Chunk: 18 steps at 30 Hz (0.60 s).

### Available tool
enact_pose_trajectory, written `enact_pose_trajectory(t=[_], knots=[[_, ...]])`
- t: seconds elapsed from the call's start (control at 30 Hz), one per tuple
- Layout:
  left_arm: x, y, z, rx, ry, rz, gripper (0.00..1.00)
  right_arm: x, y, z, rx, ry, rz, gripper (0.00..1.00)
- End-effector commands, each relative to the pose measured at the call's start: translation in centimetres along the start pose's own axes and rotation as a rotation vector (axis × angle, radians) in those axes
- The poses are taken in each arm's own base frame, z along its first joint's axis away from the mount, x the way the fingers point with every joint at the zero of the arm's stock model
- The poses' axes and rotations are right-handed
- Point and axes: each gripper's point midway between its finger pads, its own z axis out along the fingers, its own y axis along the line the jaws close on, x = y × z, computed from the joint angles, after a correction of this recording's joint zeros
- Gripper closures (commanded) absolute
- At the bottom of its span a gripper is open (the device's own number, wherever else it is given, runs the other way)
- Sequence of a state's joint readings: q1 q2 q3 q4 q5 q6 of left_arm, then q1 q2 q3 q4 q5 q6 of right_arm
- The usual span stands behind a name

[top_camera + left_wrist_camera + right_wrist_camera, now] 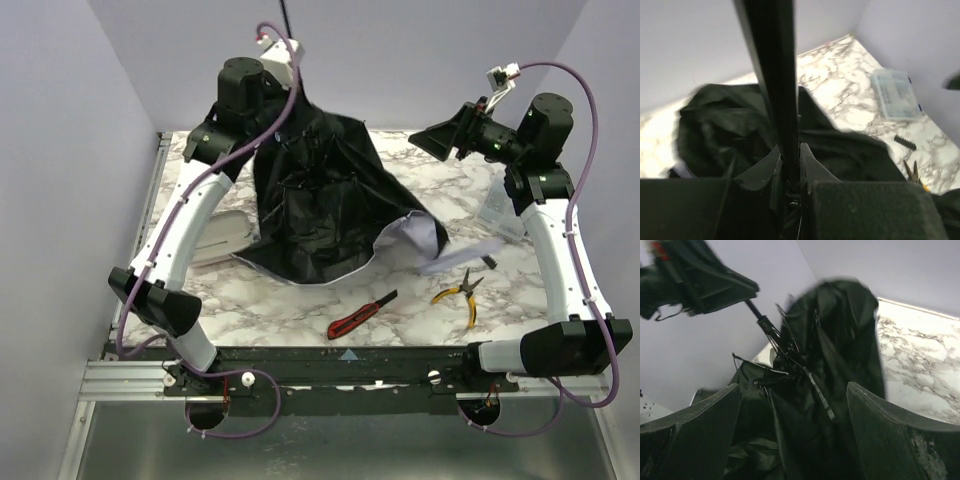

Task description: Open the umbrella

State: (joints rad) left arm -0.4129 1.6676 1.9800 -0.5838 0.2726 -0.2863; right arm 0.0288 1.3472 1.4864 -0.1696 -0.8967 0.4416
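Umbrella [320, 200]: limp black canopy, lavender edge

Umbrella [315, 200] black, lavender-edged; table [285, 310] white-grey marbled; knife [362, 314] seemingly red-black.

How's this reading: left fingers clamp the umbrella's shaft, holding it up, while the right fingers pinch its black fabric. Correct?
Not quite. The right fingers stand open, clear of the umbrella, as the right wrist and top views show. The left fingers do clamp its shaft.
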Motion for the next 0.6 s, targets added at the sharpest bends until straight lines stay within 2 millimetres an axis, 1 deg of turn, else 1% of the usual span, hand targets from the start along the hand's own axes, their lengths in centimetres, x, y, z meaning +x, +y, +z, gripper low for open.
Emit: enact_pose_trajectory(t=[0.0, 0.03, 0.07, 0.1, 0.13, 0.17, 0.23, 0.3, 0.37, 0.4, 0.47, 0.57], knots=[[-1.3, -13.2, -3.6, 0.332, -0.135, 0.408, 1.0, 1.5, -0.8, 0.2, -0.007, 0.04, -0.028, 0.17], [-0.3, -13.2, -3.4, 0.357, -0.155, 0.402, 1.0, 1.7, -1.2, 0.2, 0.002, 0.051, -0.045, 0.21], [-0.9, -13.6, -4.1, 0.405, -0.221, 0.399, 1.0, 2.0, -1.7, 0.3, 0.014, 0.063, -0.057, 0.27], [0.1, -13.8, -4.2, 0.449, -0.226, 0.406, 1.0, 2.1, -2.1, 0.4, 0.024, 0.07, -0.062, 0.32], [0.5, -13.9, -4.2, 0.459, -0.24, 0.479, 1.0, 2.3, -2.2, 0.5, 0.022, 0.076, -0.061, 0.38], [1.3, -14.1, -4.0, 0.465, -0.226, 0.514, 1.0, 2.4, -2.1, 0.5, 0.009, 0.082, -0.061, 0.43], [2.0, -14.0, -3.4, 0.47, -0.202, 0.532, 1.0, 3.0, -1.6, 0.7, -0.028, 0.099, -0.048, 0.52], [2.3, -13.9, -2.8, 0.477, -0.194, 0.545, 1.0, 4.2, -0.8, 0.8, -0.056, 0.125, -0.025, 0.57], [2.7, -14.1, -2.5, 0.495, -0.193, 0.55, 1.0, 6.2, 0.1, 1.1, -0.087, 0.162, -0.005, 0.6], [2.9, -14.5, -2.5, 0.526, -0.19, 0.548, 1.0, 7.3, 0.5, 1.4, -0.101, 0.183, 0.003, 0.61], [3.7, -15.4, -2.7, 0.589, -0.179, 0.561, 1.0, 8.9, 1.4, 2.1, -0.133, 0.209, 0.016, 0.65], [4.4, -16.2, -3.0, 0.659, -0.173, 0.57, 1.0, 10.3, 2.0, 3.5, -0.154, 0.233, 0.016, 0.71]])
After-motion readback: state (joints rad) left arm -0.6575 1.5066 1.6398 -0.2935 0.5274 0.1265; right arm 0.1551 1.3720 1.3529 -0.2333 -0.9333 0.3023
